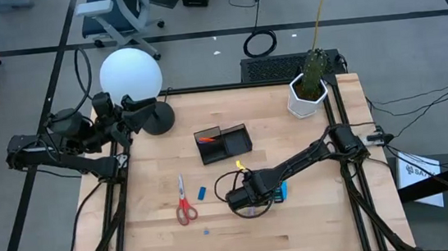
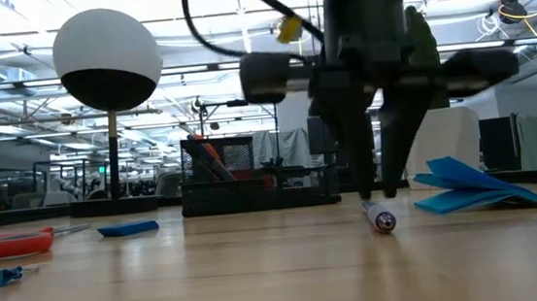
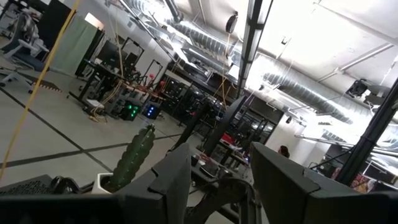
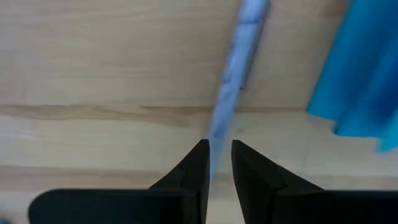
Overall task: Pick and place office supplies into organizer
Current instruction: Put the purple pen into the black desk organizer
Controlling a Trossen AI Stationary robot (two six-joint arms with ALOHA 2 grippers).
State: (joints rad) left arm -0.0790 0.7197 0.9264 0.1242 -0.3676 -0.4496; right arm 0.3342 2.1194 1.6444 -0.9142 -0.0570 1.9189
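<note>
On the table near its front-middle, right gripper (image 2: 381,191) is closing on a thin grey-purple pen (image 4: 233,78), pale barrel lying flat on the wood just beside the blue notepad (image 2: 476,186). Left gripper (image 3: 219,180) is sitting open, parked by the lamp (image 1: 130,75).

1. The grey-purple pen (image 4: 235,74) is blurred in the right wrist view, and its near end disappears between the right gripper's (image 4: 217,163) fingertips.
2. The blue notepad (image 4: 364,81) beside that pen is cut off by the picture's edge.
3. Contents of the organizer (image 2: 256,179) behind the pen are indistinct.
</note>
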